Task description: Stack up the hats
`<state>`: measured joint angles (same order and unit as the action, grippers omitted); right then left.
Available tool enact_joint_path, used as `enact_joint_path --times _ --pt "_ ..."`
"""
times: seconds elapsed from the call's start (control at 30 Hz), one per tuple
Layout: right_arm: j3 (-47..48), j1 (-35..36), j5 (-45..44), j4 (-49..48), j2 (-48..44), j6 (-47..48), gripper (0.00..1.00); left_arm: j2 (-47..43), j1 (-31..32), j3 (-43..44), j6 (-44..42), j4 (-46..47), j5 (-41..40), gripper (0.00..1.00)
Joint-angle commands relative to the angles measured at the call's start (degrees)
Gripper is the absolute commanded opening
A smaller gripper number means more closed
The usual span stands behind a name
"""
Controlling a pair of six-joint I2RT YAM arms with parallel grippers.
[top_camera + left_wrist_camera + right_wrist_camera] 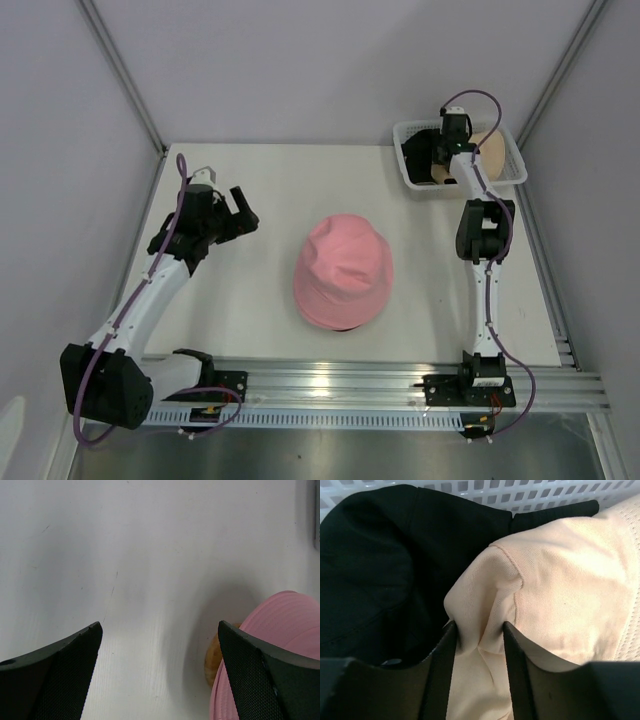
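The soft pink fabric bucket hat point(340, 270) sits mid-way across the white surface point(240, 310), crown up and brim drooping all round. It runs a touch longer from far to near than from left to right. What it rests on is mostly hidden. The left wrist view catches only a rounded tan wooden piece point(213, 662) peeking out under the brim. From above, a dark sliver point(345, 328) shows at the hat's near edge, too little to identify.

Over on the left, the left gripper point(243, 212) hangs above bare surface, well apart from the pink hat, jaws spread wide with nothing between them.

Far right, the white mesh basket point(418, 188) holds a crumpled black fabric hat point(380, 555) on its left and a beige fabric hat point(560, 580) on its right. Both are so bunched that their facing is hard to read. The right gripper point(479, 627) is down in there, jaws narrow, pinching a fold of the beige hat. From above, the arm itself covers that grasp.
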<state>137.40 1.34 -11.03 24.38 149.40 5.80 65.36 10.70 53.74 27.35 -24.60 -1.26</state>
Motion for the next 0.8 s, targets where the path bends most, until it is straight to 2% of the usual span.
enact_joint_path --times 0.0,0.1,0.13,0.2,0.47,0.53,0.7,0.77 --pt "-1.34 -0.82 -2.86 -2.23 -0.78 0.26 0.44 0.20 -0.86 2.51 -0.20 1.66 0.82 0.99" --pt "-2.05 -0.73 -3.65 -2.32 -1.39 0.53 0.33 0.55 -0.86 2.25 0.24 1.92 2.38 1.00" --pt "-1.88 -1.16 -3.56 -1.97 -1.48 0.53 0.20 0.64 -0.86 2.25 0.33 1.92 2.40 0.99" --pt "-1.52 -2.40 -3.30 -0.84 -2.62 0.26 0.01 0.38 -0.86 2.51 0.33 1.66 2.49 0.99" --pt "-2.58 -2.57 6.71 0.75 -15.44 -2.19 0.00 -1.90 -0.86 3.92 0.24 1.84 3.89 1.00" --pt "-2.84 -2.84 13.18 1.46 -20.63 -4.74 0.00 -3.31 -0.86 4.27 -0.19 1.92 4.77 1.00" --pt "-7.14 -1.88 26.20 -0.20 -31.79 -11.33 0.00 -6.56 -0.77 7.26 -2.39 3.68 13.72 1.00" --pt "-11.70 0.22 29.73 -1.61 -37.76 -15.72 0.00 -7.00 -0.59 10.58 -3.27 3.68 17.06 0.99"
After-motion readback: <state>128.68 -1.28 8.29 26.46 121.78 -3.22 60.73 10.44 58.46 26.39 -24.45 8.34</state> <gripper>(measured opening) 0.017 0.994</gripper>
